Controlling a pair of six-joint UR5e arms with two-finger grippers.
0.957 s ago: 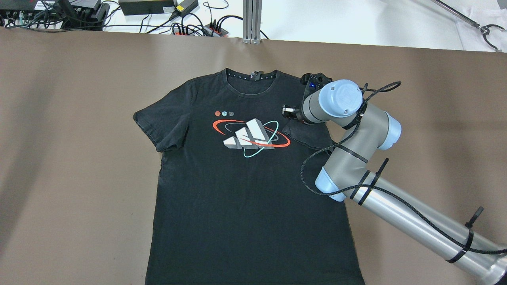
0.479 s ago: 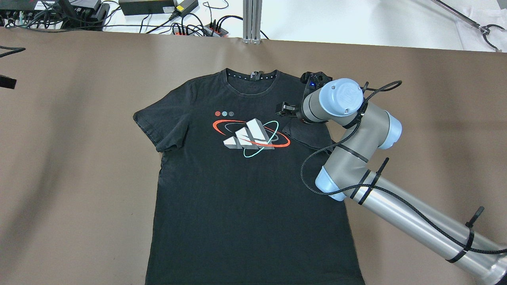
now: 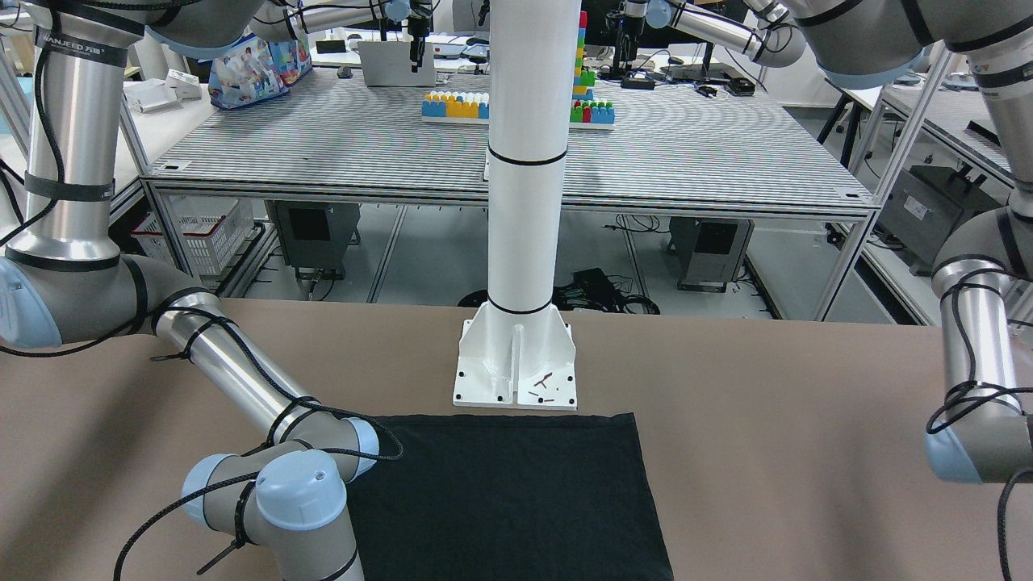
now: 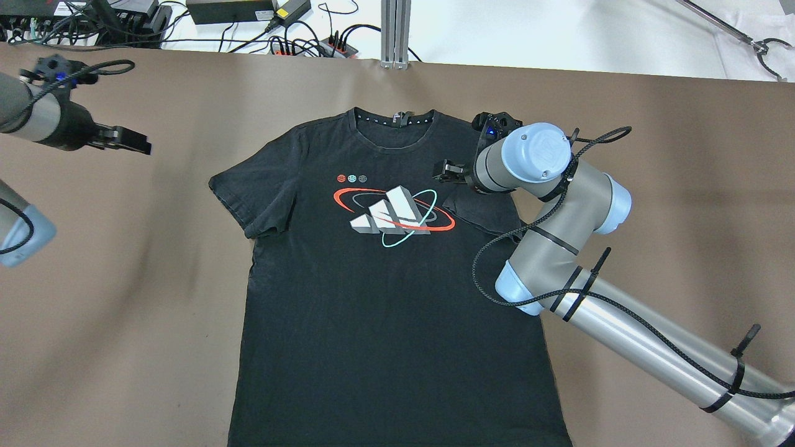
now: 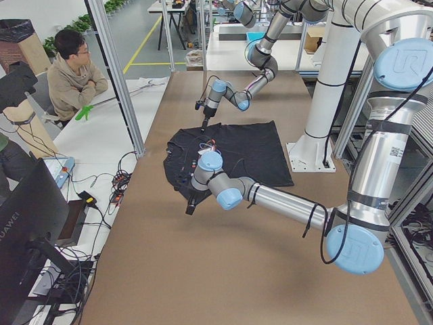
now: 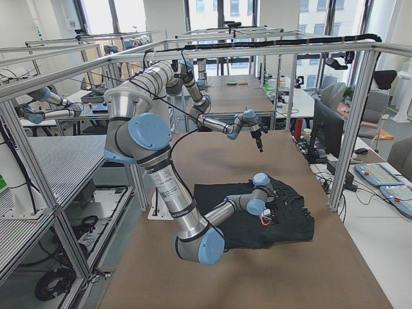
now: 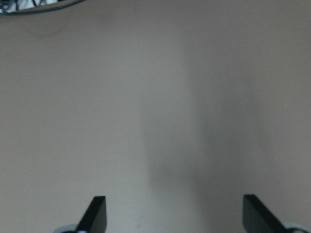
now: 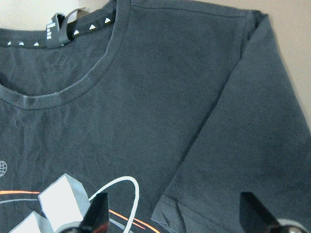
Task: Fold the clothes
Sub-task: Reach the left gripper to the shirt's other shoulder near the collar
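A black T-shirt (image 4: 372, 298) with a red, white and teal logo lies face up on the brown table; it also shows in the right wrist view (image 8: 146, 97). Its right sleeve (image 4: 481, 211) lies folded inward over the chest. My right gripper (image 4: 448, 172) hovers open just above that folded sleeve (image 8: 243, 160), with nothing between its fingers (image 8: 99, 213). My left gripper (image 4: 127, 141) is open and empty over bare table, left of the shirt's other sleeve (image 4: 248, 198), which lies spread out. The left wrist view shows only tabletop between the left gripper's (image 7: 172, 213) fingers.
The white robot post (image 3: 520, 202) stands at the table's near edge behind the shirt's hem. Cables and power supplies (image 4: 248, 18) lie beyond the far edge. A seated person (image 5: 71, 74) is off the far side of the table.
My left arm has come into the overhead view from the left and moved toward the shirt. My right gripper has opened above the folded sleeve; the sleeve lies still.
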